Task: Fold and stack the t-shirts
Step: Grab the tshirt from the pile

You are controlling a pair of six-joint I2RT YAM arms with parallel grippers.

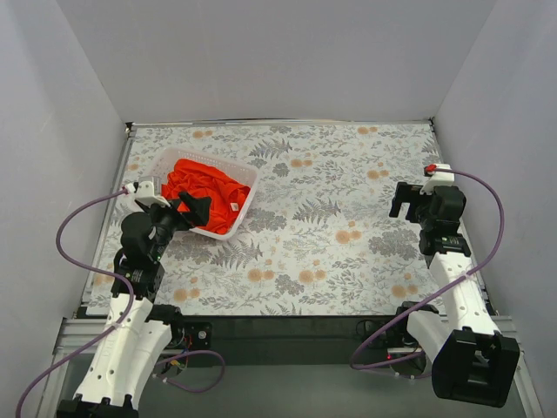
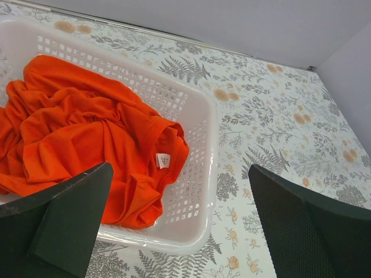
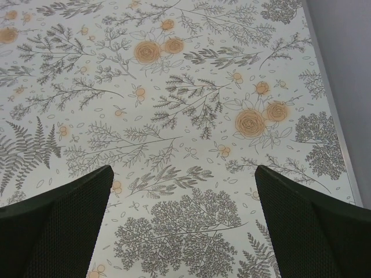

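Orange-red t-shirt crumpled in white perforated basket; left gripper wide, empty; right gripper likewise; risk: lifted fabric catching rim, dragging basket.

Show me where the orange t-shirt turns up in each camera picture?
Top external: t-shirt crumpled in the white basket, left of centre.
Left wrist: t-shirt fills the left half, in the white basket.
Right wrist: not in it.
Shared landmark: the floral table cover.
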